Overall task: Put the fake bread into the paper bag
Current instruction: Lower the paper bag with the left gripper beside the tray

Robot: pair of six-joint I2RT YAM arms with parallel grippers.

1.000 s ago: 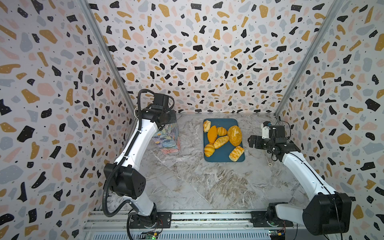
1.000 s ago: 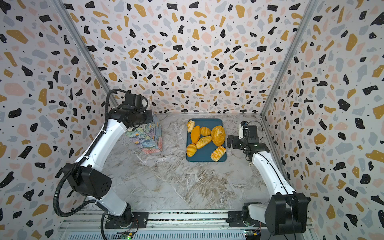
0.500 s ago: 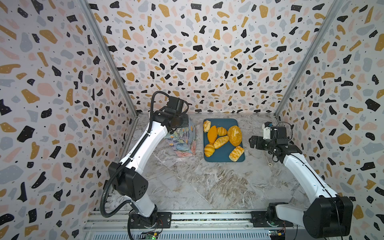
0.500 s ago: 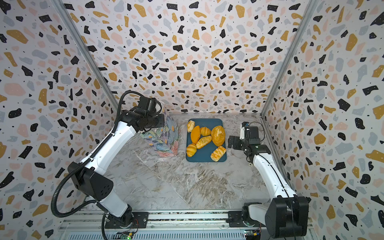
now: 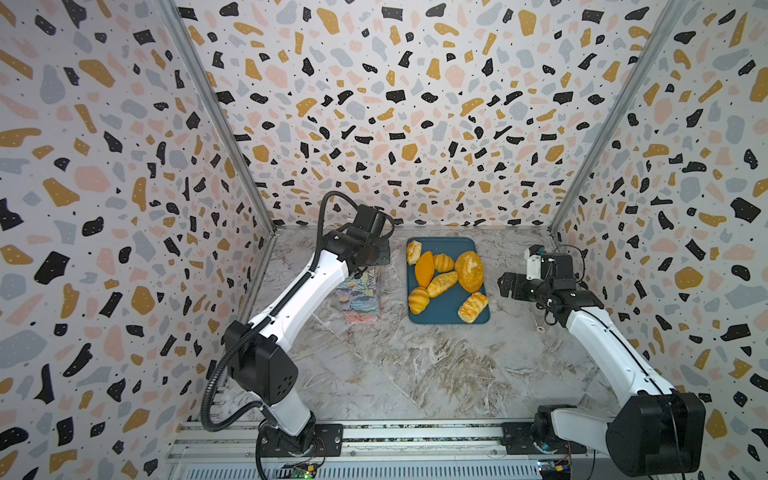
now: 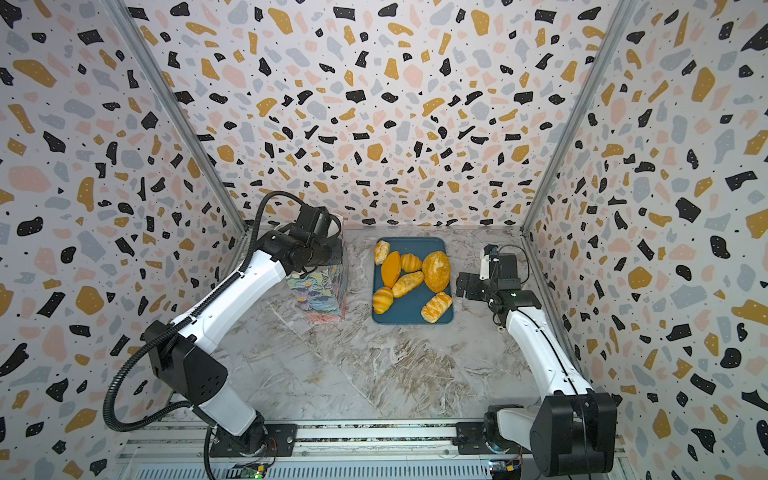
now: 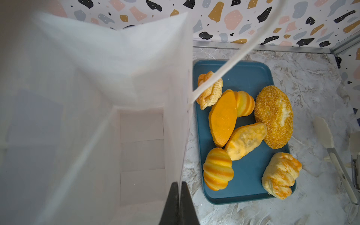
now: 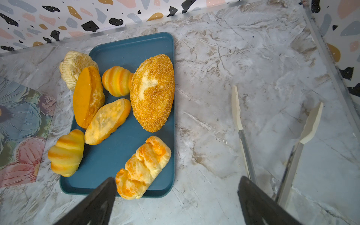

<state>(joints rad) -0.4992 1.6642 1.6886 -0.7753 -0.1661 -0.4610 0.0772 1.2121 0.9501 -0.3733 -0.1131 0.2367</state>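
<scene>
Marbled surface [image 5: 415,365]: left end effector [image 7: 179,184] pinches the paper bag [image 5: 361,297] rim; right end effector [image 8: 177,182], spread, should next grasp fake bread [image 5: 469,270].

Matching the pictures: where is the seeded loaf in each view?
Top view: seeded loaf, right side of dark-blue tray.
Top view: seeded loaf, likewise.
Left wrist: seeded loaf, tray side away from paper bag.
Right wrist: seeded loaf, tray side nearest tongs.
Shared landmark: that tray.

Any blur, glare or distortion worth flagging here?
Left wrist view: the paper bag is out of focus and washed white; the fake bread beside it is sharp. Right wrist view: crisp, only the right end effector blurs at the frame edge. Both top views: even light, no glare, walls splayed by a wide lens.
</scene>
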